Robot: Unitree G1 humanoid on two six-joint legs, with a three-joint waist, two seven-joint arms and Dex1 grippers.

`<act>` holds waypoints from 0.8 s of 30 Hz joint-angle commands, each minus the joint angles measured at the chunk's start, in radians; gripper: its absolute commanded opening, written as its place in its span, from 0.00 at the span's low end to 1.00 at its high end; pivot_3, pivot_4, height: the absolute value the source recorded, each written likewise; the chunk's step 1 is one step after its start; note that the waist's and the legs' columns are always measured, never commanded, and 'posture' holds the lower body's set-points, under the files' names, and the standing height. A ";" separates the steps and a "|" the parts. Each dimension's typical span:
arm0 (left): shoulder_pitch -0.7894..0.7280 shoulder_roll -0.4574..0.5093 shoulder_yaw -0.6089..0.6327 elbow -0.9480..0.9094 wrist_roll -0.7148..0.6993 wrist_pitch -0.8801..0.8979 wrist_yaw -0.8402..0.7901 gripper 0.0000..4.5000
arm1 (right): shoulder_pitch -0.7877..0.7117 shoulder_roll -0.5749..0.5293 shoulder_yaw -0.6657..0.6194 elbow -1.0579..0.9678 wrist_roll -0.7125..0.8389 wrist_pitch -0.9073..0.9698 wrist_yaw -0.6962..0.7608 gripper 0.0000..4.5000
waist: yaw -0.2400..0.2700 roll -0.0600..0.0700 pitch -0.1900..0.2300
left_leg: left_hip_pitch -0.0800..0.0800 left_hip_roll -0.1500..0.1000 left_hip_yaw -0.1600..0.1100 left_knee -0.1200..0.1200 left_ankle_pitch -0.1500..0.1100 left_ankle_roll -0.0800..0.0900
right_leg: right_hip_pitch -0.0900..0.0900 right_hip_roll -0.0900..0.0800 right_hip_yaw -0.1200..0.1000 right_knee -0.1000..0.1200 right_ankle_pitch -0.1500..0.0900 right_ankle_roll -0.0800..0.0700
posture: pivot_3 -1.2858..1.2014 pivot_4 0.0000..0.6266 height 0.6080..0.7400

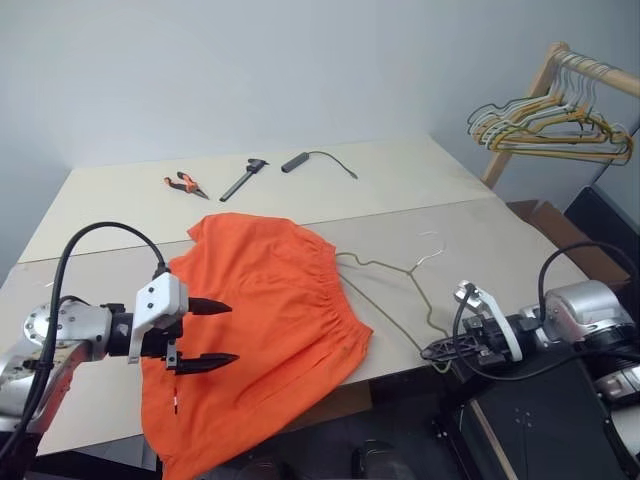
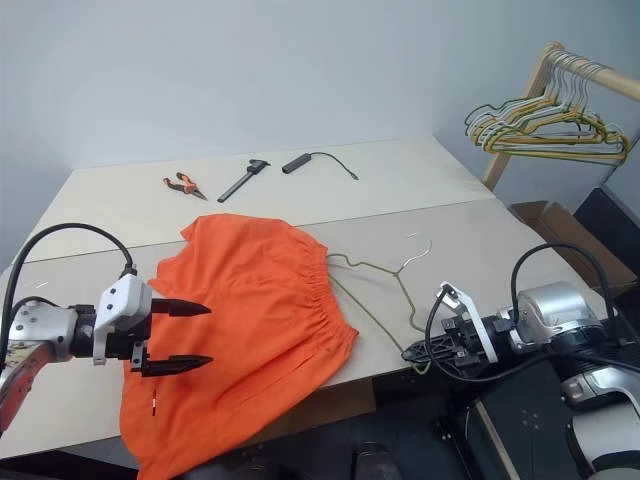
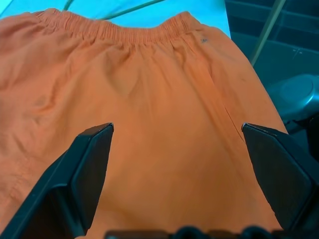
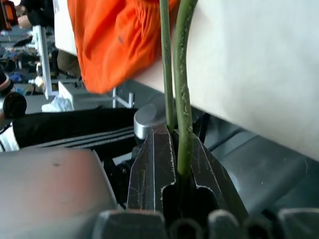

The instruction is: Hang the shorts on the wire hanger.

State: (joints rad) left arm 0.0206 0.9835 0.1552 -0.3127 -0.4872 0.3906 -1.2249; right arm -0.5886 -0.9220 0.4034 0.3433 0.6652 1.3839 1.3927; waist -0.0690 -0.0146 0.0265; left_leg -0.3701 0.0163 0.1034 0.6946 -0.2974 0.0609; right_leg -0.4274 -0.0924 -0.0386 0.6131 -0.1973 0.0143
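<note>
The bright orange shorts (image 1: 265, 320) lie spread on the table (image 1: 130, 220), the gathered waistband toward the right and one leg hanging over the front edge. My left gripper (image 1: 233, 333) hovers open just above the shorts' left part; in the left wrist view its fingers (image 3: 89, 164) stand wide apart over the orange fabric (image 3: 164, 109). The wire hanger (image 1: 395, 290) lies flat to the right of the waistband, hook toward the back. At the table's front edge my right gripper (image 1: 428, 352) is shut on the hanger's near corner; the right wrist view shows the olive wire (image 4: 182, 99) pinched between its fingers.
Orange-handled pliers (image 1: 186, 184), a black tool (image 1: 244, 179) and a black corded piece (image 1: 318, 160) lie at the table's back. A wooden rack with a bunch of coloured hangers (image 1: 555, 125) stands at the right rear, a cardboard box (image 1: 545, 215) below it.
</note>
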 commanded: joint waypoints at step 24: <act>0.001 -0.005 0.019 -0.044 0.014 -0.010 0.054 1.00 | -0.465 0.293 0.299 0.671 -0.269 -0.420 0.222 0.00 | 0.025 0.003 0.001 | 0.000 0.000 0.000 0.001 0.001 -0.003 | -0.002 0.000 0.000 0.005 0.001 -0.001 | 0.52 0.00 1.00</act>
State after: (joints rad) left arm 0.0389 0.9803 0.1667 -0.3267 -0.4660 0.3778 -1.1795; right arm -1.0107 -0.6391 0.7533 0.9663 0.4164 1.0037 1.5518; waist -0.0437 -0.0117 0.0276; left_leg -0.3702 0.0159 0.1033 0.6955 -0.2960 0.0579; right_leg -0.4296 -0.0926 -0.0381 0.6185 -0.1966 0.0136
